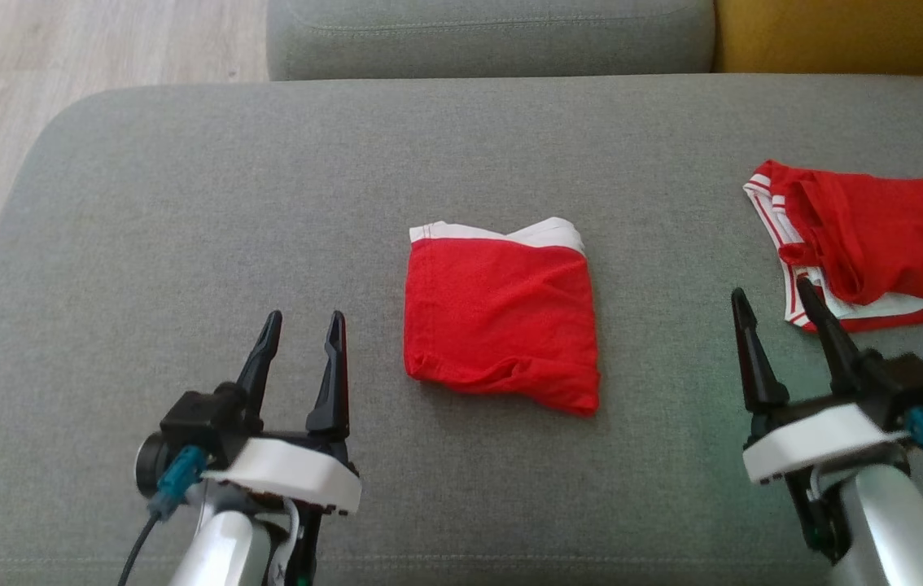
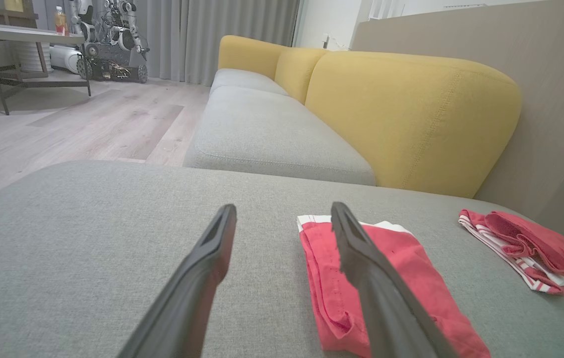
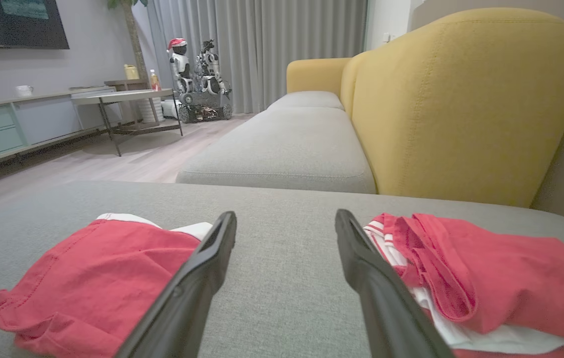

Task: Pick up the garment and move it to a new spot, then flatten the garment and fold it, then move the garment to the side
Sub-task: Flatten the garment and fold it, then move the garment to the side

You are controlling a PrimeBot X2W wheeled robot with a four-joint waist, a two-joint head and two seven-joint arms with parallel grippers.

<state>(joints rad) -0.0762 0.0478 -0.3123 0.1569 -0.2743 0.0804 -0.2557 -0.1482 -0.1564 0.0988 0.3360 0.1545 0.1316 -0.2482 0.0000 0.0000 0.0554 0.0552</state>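
A folded red garment [image 1: 500, 317] lies flat near the middle of a grey seat cushion [image 1: 185, 203], a little closer to the near edge than the far one. It is folded into a compact, nearly square block, so its long axis cannot be told. Its white waistband runs along the side that faces the cushion's far edge. The thick folded side faces the near edge, and its near right corner sags slightly outward. The fabric is lightly creased.

The left gripper [image 1: 304, 319] hovers over the cushion's near edge, just left of the garment and not touching it. Its two dark fingers point toward the far edge, with a moderate empty gap between them. The right gripper [image 1: 771, 291] hovers well to the right of the garment, its fingers also parted and empty.

Just beyond the right gripper's fingertips, against the cushion's right edge, a second red garment [image 1: 885, 244] lies loosely folded. It has a white waistband with red stripes.

Past the far edge is another grey seat [image 1: 486, 37] with a yellow backrest [image 2: 411, 114]. Pale wood floor [image 1: 63, 49] shows off the far left corner.
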